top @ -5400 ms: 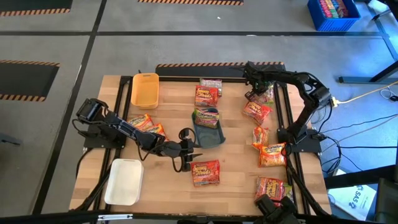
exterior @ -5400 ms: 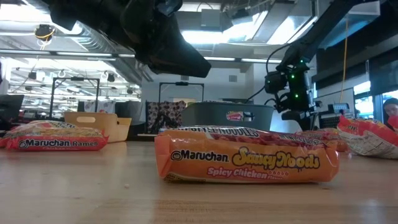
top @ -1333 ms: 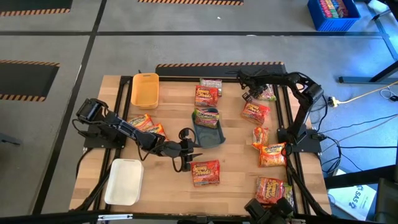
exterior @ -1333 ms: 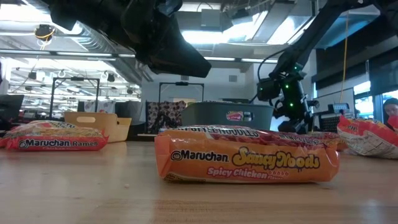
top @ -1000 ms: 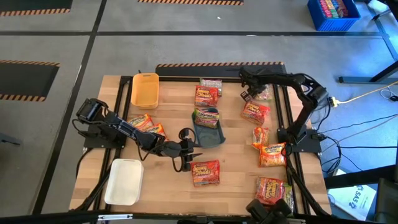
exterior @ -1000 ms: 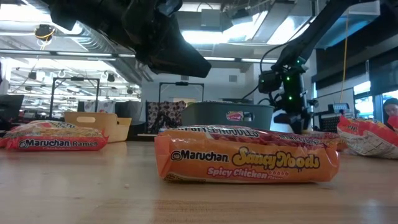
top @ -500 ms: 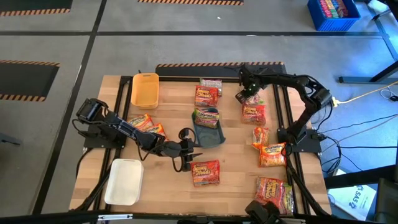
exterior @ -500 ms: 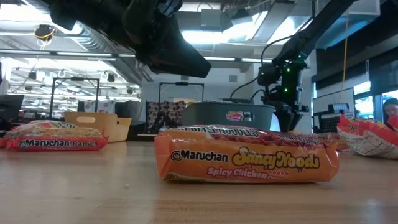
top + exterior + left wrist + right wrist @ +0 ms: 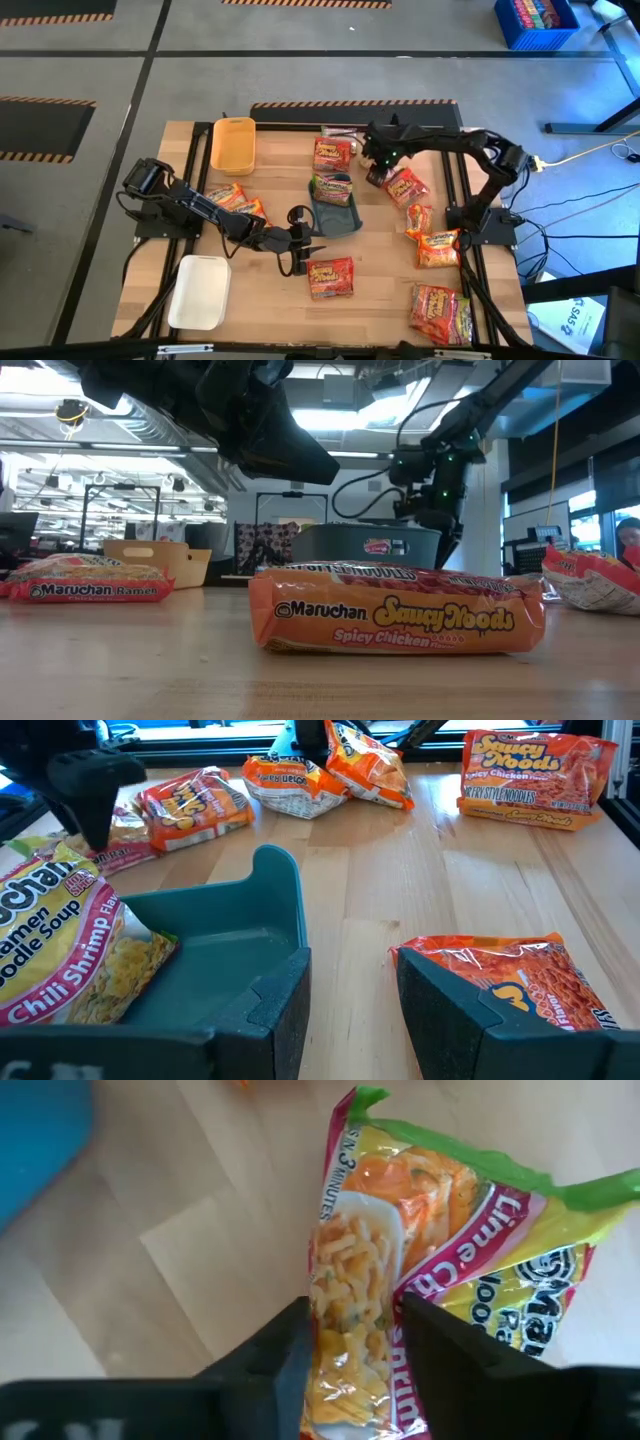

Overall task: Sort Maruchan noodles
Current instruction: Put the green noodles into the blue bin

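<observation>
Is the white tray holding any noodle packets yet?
No. In the high view the white tray near the table's front left corner shows only its bare inside, and the nearest orange packet lies on the wood beside it.

We see a tray [image 9: 336, 215] at the middle of the surface [image 9: 380, 280] with one packet [image 9: 331, 187] in it. Another packet [image 9: 331, 277] lies just before it. At least five more packets [image 9: 437, 247] lie along the right side.

One camera is looking straight down on the desk [image 9: 380, 300]; another is sitting level at its surface. Both are showing the orange packet [image 9: 331, 278], close in the low view.
</observation>
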